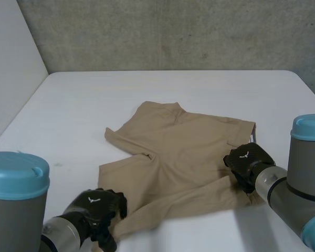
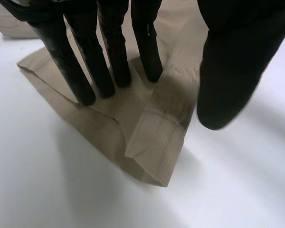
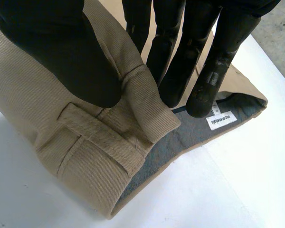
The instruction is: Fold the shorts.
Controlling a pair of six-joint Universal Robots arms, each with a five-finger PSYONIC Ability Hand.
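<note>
1. Shorts [image 1: 184, 152] in tan cloth are pictured spread mostly flat on the white surface [image 1: 94, 105], between the two arms.
2. The left hand [image 1: 97, 205] is set at the near leg hem [image 2: 156, 137]. Its fingers [image 2: 80, 80] are straight, with the tips pressed on the cloth. Its thumb [image 2: 228, 85] is held apart beside a raised fold, and nothing is gripped.
3. The right hand [image 1: 248, 157] is placed at the waistband [image 3: 104, 137]. The rolled edge is nipped between its thumb [image 3: 52, 47] and fingers [image 3: 173, 61], and the grey lining [image 3: 180, 137] and a white label [image 3: 222, 120] are exposed.
4. The step is judged to be taking hold for a fold. The left thumb should be closed on the hem before any lift, so that both ends rise together.
5. The cloth is best kept taut between the hands, carried low and laid edge to edge, so that no crease is dragged in.
</note>
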